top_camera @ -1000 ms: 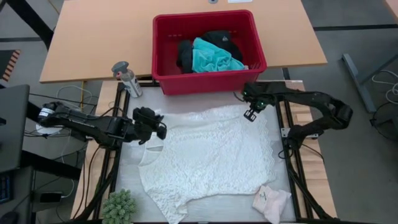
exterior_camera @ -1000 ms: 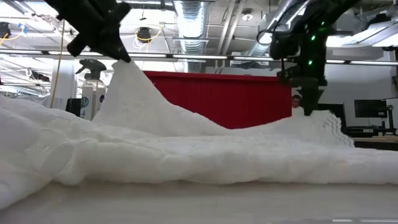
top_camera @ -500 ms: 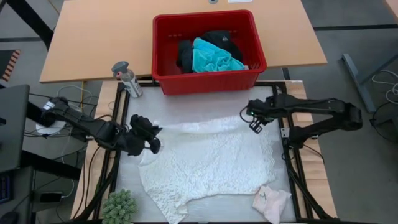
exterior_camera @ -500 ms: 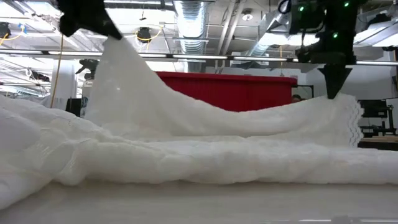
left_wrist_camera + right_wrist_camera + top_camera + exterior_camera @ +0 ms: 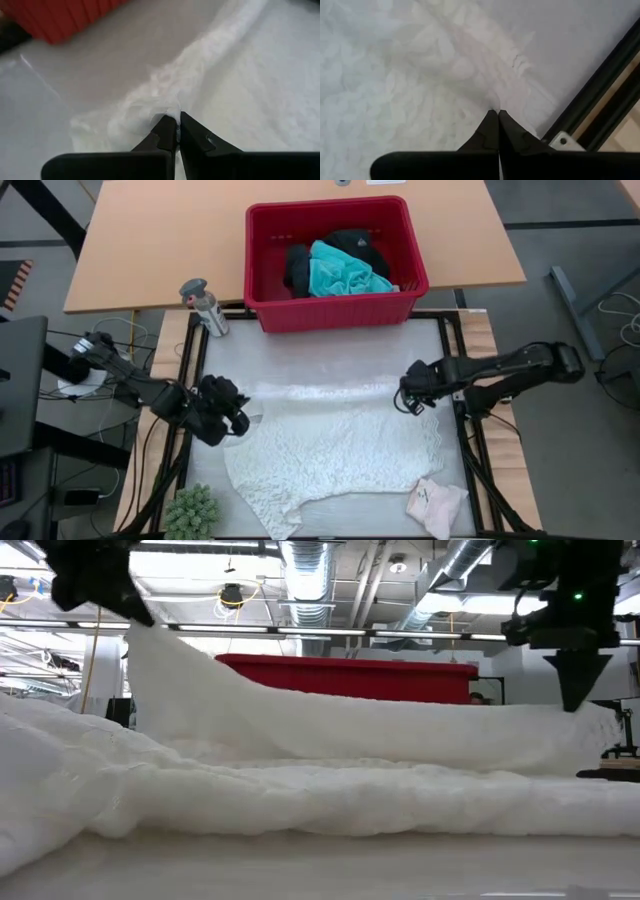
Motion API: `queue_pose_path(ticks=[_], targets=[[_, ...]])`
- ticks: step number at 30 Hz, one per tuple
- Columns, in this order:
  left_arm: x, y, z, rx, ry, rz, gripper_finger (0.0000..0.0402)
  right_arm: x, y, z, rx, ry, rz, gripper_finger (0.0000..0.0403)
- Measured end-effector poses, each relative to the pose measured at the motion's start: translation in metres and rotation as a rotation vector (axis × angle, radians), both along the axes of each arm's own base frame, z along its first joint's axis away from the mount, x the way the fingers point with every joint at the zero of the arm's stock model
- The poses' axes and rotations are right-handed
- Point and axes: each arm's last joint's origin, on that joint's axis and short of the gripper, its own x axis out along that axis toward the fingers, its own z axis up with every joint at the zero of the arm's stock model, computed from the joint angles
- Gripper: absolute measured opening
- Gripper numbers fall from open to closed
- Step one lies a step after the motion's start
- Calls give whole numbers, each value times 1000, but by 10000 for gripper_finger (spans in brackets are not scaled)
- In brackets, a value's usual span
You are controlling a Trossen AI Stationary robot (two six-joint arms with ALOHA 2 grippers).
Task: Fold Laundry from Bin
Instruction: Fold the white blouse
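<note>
- Right now the white lacy top (image 5: pixel 330 445) lies spread on the pale worktop (image 5: pixel 330 355), its far edge lifted, probably to fold it over.
- Left pincer (image 5: pixel 236 416) is clamped shut on one corner of that edge; right pincer (image 5: pixel 408 399) is pinched shut on the other.
- One red slotted plastic bin (image 5: pixel 335 265) sits beyond, holding one turquoise shirt (image 5: pixel 345 272) and some black clothing (image 5: pixel 357 245).
- One small pale pink-white piece (image 5: pixel 436 504) rests near the top's hem.

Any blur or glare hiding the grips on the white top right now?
High view: sharp, evenly lit. Low view: white lacy top fills the frame, ceiling lights glare behind. Left wrist view: bin blurred, fingers sharp on cloth. Right wrist view: lace near the fingers soft.
</note>
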Motion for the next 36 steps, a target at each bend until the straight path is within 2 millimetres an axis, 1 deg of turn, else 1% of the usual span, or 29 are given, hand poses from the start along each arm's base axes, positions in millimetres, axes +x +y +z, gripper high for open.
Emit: queue_pose_path(ticks=[7, 10, 13, 17, 21, 24, 27, 31, 34, 36], targets=[[-2, -5, -20, -98, -11, 10, 0, 0, 14, -3, 24, -31, 5, 30], [-1, -6, -26, -133, -16, 3, 0, 2, 20, -3, 41, -49, 45, 44], [1, -9, -37, -182, -12, -21, 0, 2, 26, -3, 43, -57, 83, 51], [5, -16, -41, -260, -59, -54, 0, 0, 33, -3, 63, -59, 98, 55], [8, -23, -45, -307, -35, -90, 0, -1, 38, -3, 81, -61, 111, 56], [10, -28, -51, -359, 3, -87, 0, 2, 41, -3, 42, -114, 105, 57], [13, -33, -58, -403, 47, -93, 0, 9, 42, -2, 20, -195, 108, 57], [16, -37, -65, -407, 63, -72, 0, 19, 39, 0, 31, -282, 96, 57], [19, -39, -68, -402, 61, -67, 2, 21, 35, 0, 5, -286, 77, 57], [21, -40, -69, -408, 53, -71, 7, 21, 33, 0, -9, -272, 95, 61]])
